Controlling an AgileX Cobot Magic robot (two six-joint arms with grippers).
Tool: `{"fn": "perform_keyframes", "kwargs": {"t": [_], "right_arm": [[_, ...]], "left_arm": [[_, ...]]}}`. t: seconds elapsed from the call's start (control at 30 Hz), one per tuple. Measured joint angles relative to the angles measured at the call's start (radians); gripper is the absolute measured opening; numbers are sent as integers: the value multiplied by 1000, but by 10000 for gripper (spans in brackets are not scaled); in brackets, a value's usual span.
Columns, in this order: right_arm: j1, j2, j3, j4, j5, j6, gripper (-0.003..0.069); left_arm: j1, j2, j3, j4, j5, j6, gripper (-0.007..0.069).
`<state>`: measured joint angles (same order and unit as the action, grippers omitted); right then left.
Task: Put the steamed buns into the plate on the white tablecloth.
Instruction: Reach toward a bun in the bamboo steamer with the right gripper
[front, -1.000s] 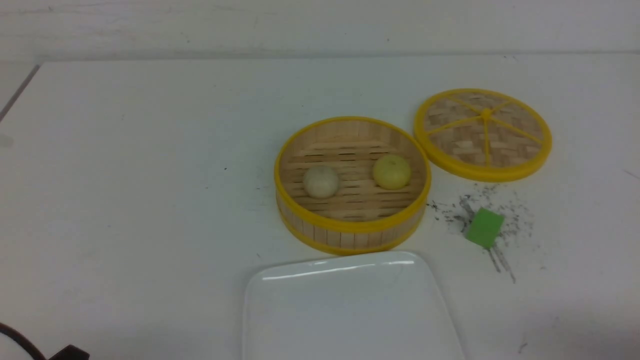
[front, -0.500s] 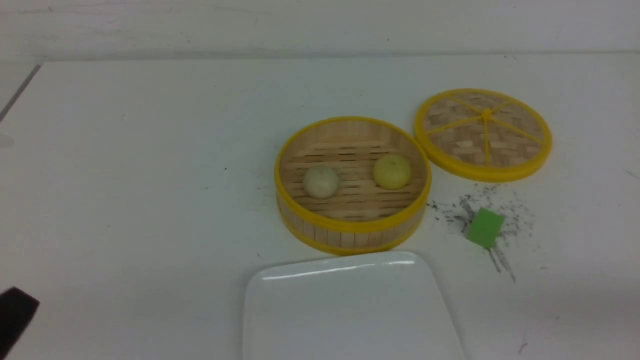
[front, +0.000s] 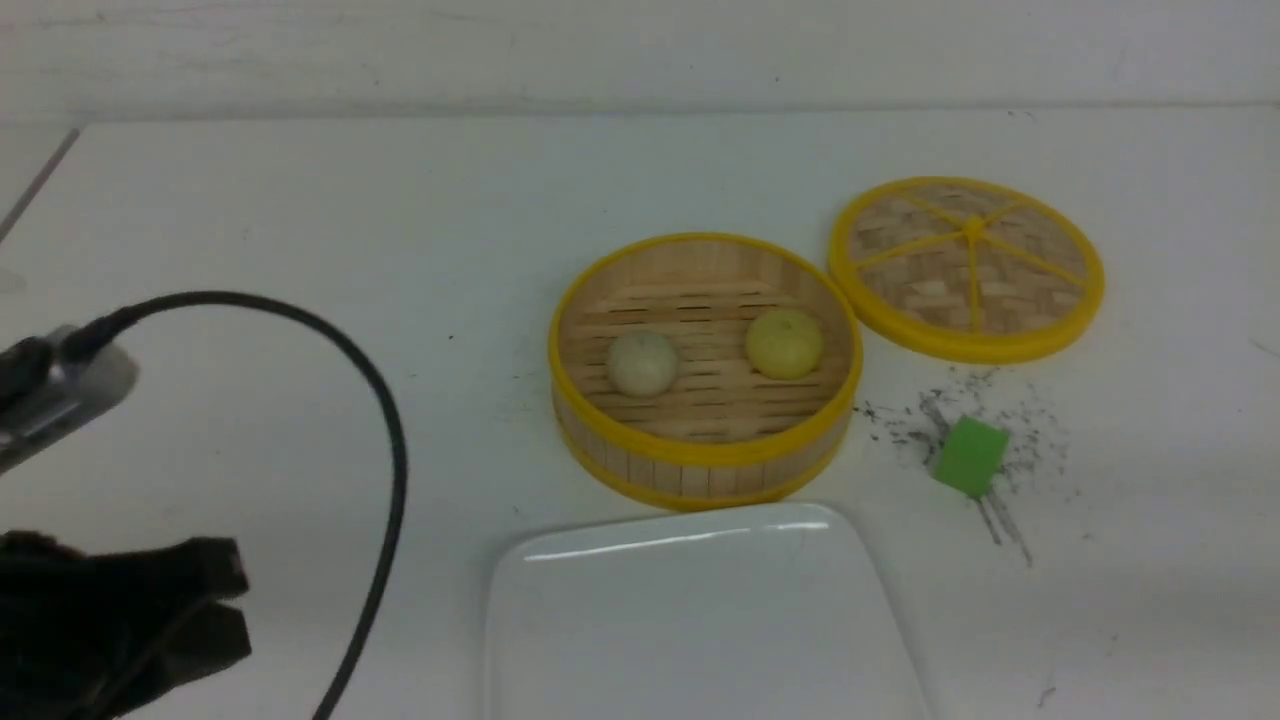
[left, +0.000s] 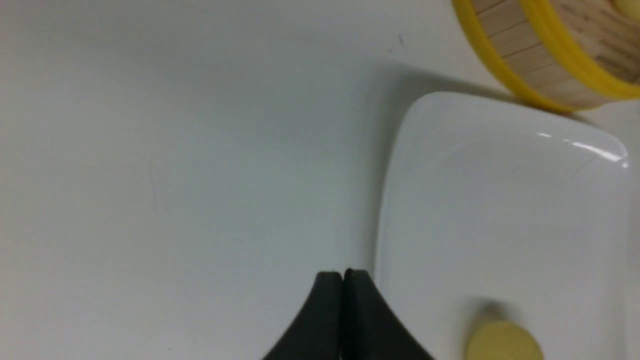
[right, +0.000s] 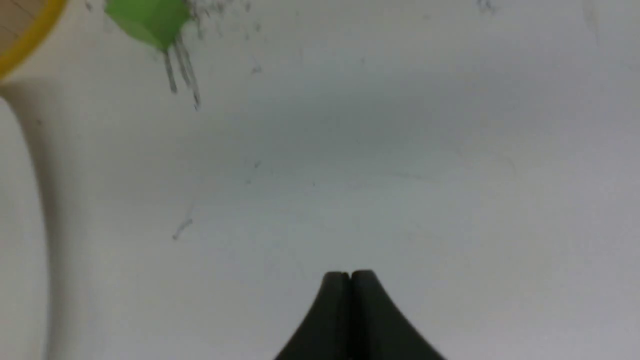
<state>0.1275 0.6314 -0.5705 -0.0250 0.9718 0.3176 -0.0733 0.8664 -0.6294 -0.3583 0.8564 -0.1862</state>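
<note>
Two steamed buns lie in the round bamboo steamer (front: 700, 455): an off-white one (front: 642, 362) on the left and a pale yellow one (front: 784, 343) on the right. The white plate (front: 700, 545) sits just in front of the steamer on the white tablecloth (front: 300, 250). My left gripper (front: 235, 605) is shut and empty, low at the front left, left of the plate; its wrist view shows it (left: 342, 274) beside the plate's rim (left: 395, 165). A pale yellow round thing (left: 504, 342) lies in the plate's near part. My right gripper (right: 350, 274) is shut and empty over bare cloth.
The woven lid (front: 966, 268) lies flat right of the steamer. A green cube (front: 968, 455) sits among dark scuff marks in front of the lid, and shows in the right wrist view (right: 145, 17). A black cable (front: 385, 430) loops from my left arm.
My left arm has come into the front view from the lower left, bringing its cable loop with it. The buns, steamer, plate, lid and cube have not moved.
</note>
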Motion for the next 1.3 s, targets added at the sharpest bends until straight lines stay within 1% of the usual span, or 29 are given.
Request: {"fn": "perform_keyframes", "kwargs": {"t": [0.13, 0.2, 0.27, 0.3, 0.33, 0.37, 0.4, 0.47, 0.5, 0.53, 0.6, 0.63, 0.67, 0.7, 0.73, 0.77, 0.8, 0.83, 0.93, 0.97, 1.13, 1.17, 1.2, 1.27, 1.3], "right_arm": [[0, 128, -3, 81, 0, -124, 3], [0, 168, -3, 113, -1, -158, 4], [0, 259, -5, 207, 0, -232, 10], [0, 259, -6, 213, 0, -238, 11], [0, 308, -15, 261, 5, -280, 20], [1, 320, -17, 267, 5, -286, 21], [10, 359, -32, 305, 7, -318, 34], [48, 420, -67, 356, 22, -359, 65], [59, 434, -71, 360, 24, -365, 69], [84, 462, -87, 375, 33, -376, 88], [189, 569, -125, 382, 55, -392, 150], [225, 606, -138, 377, 57, -392, 176], [225, 614, -141, 375, 58, -392, 181], [281, 667, -167, 357, 60, -393, 225], [286, 673, -171, 357, 62, -393, 230], [320, 716, -215, 331, 68, -382, 273], [326, 725, -221, 327, 69, -379, 277], [340, 749, -266, 307, 74, -356, 303], [349, 788, -384, 273, 77, -305, 335], [349, 792, -401, 268, 77, -300, 337], [349, 911, -668, 250, 118, -274, 344], [349, 918, -668, 250, 122, -273, 344], [349, 980, -758, 248, 153, -271, 344], [349, 1062, -873, 243, 186, -270, 345], [349, 1070, -895, 241, 188, -270, 345]], "left_arm": [[0, 146, -63, 2, 19, 63, 82], [0, 185, -87, 5, 32, 85, 106], [0, 253, -134, 6, 46, 121, 183], [0, 262, -140, 6, 46, 123, 189], [0, 289, -162, 6, 47, 128, 238], [0, 289, -165, 6, 47, 130, 244], [0, 310, -183, 6, 54, 136, 282], [0, 347, -212, 7, 87, 153, 328], [0, 355, -218, 7, 96, 155, 331], [0, 377, -233, 7, 122, 162, 343], [0, 441, -271, 7, 171, 176, 356], [0, 463, -284, 7, 177, 178, 357], [0, 467, -287, 7, 177, 178, 357], [0, 496, -303, 7, 181, 181, 358], [0, 498, -304, 7, 181, 186, 358], [0, 517, -310, 5, 183, 186, 358], [0, 518, -311, 5, 183, 186, 358], [0, 524, -311, 5, 186, 186, 358], [0, 528, -311, 5, 189, 186, 358], [0, 529, -311, 5, 189, 186, 358], [0, 530, -311, 4, 177, 186, 358], [0, 530, -311, 4, 174, 186, 358], [0, 530, -311, 4, 163, 186, 358], [0, 530, -311, 4, 154, 186, 358], [0, 530, -311, 4, 154, 186, 358]]}}
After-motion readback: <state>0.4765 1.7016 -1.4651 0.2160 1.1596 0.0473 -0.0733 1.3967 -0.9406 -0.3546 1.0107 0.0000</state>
